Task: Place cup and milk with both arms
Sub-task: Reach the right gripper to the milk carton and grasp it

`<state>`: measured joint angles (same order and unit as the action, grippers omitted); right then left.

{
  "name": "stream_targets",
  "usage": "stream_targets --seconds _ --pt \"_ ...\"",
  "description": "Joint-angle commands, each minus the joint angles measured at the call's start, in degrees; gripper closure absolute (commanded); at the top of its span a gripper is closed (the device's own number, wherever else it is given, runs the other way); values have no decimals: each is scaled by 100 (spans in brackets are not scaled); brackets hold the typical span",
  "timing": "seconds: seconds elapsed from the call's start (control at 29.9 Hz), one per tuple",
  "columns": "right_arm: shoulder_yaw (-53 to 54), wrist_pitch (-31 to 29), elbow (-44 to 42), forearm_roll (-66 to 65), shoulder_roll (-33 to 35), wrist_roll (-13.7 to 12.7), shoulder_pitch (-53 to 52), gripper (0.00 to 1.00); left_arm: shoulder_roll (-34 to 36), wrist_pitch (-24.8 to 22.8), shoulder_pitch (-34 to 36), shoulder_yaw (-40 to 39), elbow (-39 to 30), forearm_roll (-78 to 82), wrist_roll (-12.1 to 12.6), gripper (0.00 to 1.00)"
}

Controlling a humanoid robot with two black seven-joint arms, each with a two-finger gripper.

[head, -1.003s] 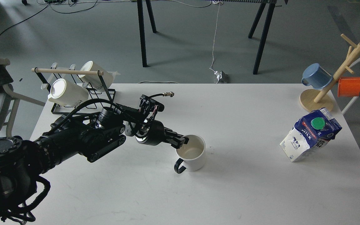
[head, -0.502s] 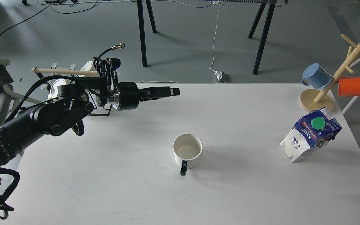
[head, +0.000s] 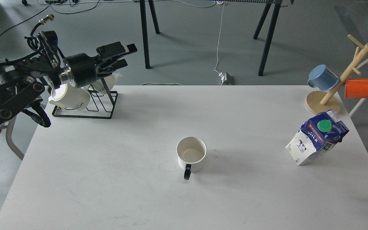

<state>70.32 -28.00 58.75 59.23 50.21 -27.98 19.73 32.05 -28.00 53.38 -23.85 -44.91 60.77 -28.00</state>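
A white cup [head: 191, 152] with a black handle stands upright in the middle of the white table [head: 107, 179], handle toward the front edge. A blue and white milk carton [head: 316, 138] with a green cap stands near the table's right edge. My left gripper [head: 125, 56] is open and empty. It is raised above the back left corner, over the wire rack and far from the cup. My right gripper just shows at the right edge of the view.
A black wire rack [head: 85, 108] with white mugs sits at the back left, under my left arm. A wooden mug tree [head: 337, 86] with a blue mug [head: 323, 77] and an orange mug [head: 358, 88] stands at the back right.
My left gripper let go of the cup's rim and pulled back, up and to the left, to above the rack. The cup turned its handle to the front. The milk stayed put.
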Motion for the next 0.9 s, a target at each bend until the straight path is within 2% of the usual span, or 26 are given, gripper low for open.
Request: stream_targets --seconds 0.0,0.2,0.87 --pt "-483 0 102 -148 -415 -2 -196 1 3 0 -47 3 0 5 0 5" --pt "-1020 0 93 -333 -907 -2 -663 1 21 0 -47 -6 0 -12 0 5" --pt "-915 0 -135 -614 -1110 -2 -1550 1 188 0 -293 -67 -9 -48 0 5"
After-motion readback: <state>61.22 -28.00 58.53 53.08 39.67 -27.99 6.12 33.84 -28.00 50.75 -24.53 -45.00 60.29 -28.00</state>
